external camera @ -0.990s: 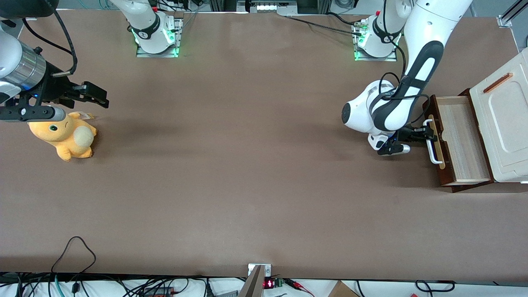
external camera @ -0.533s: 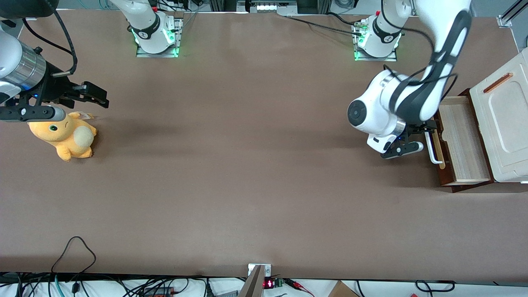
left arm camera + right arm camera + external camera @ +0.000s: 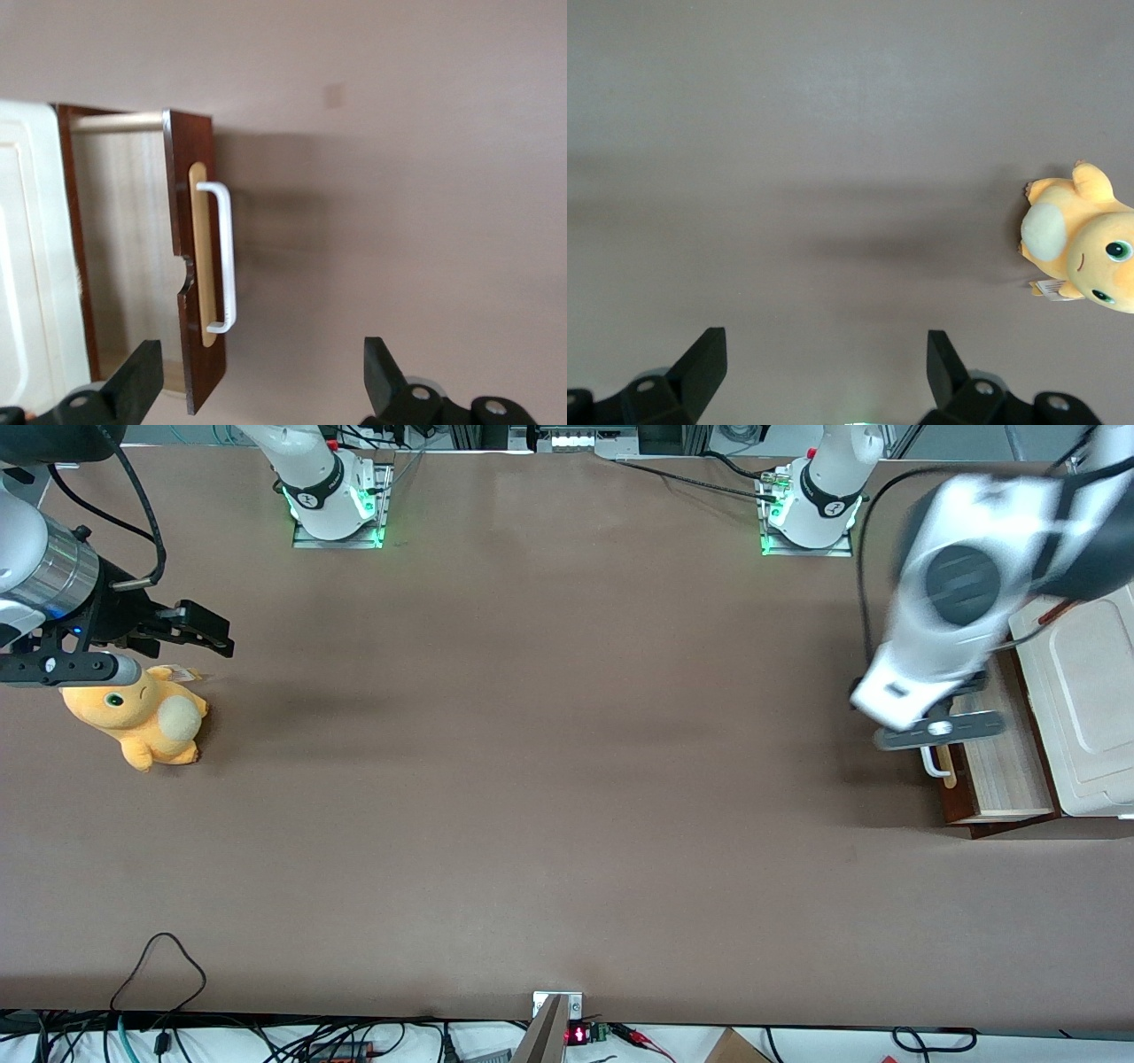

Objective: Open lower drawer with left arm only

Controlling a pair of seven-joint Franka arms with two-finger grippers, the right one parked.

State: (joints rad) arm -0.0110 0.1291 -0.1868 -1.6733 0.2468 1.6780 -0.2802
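The lower drawer (image 3: 1003, 772) stands pulled out of the cabinet, and its pale wood tray (image 3: 124, 257) shows. Its dark brown front (image 3: 197, 266) carries a white bar handle (image 3: 226, 257) on a tan strip. The left arm (image 3: 966, 602) hangs high above the drawer and hides much of it in the front view. Its gripper (image 3: 939, 729) is above the drawer front, well clear of the handle (image 3: 930, 762). In the left wrist view the gripper (image 3: 261, 385) is open, with nothing between its black fingertips (image 3: 142, 372).
The cream-white cabinet top (image 3: 1085, 691) sits at the working arm's end of the table. An orange plush toy (image 3: 142, 717) lies toward the parked arm's end. Two arm bases (image 3: 811, 505) stand farthest from the front camera. Cables (image 3: 159, 965) lie at the near edge.
The gripper has come off the handle, then risen high above the drawer and away from the cabinet. The drawer has stayed pulled out.
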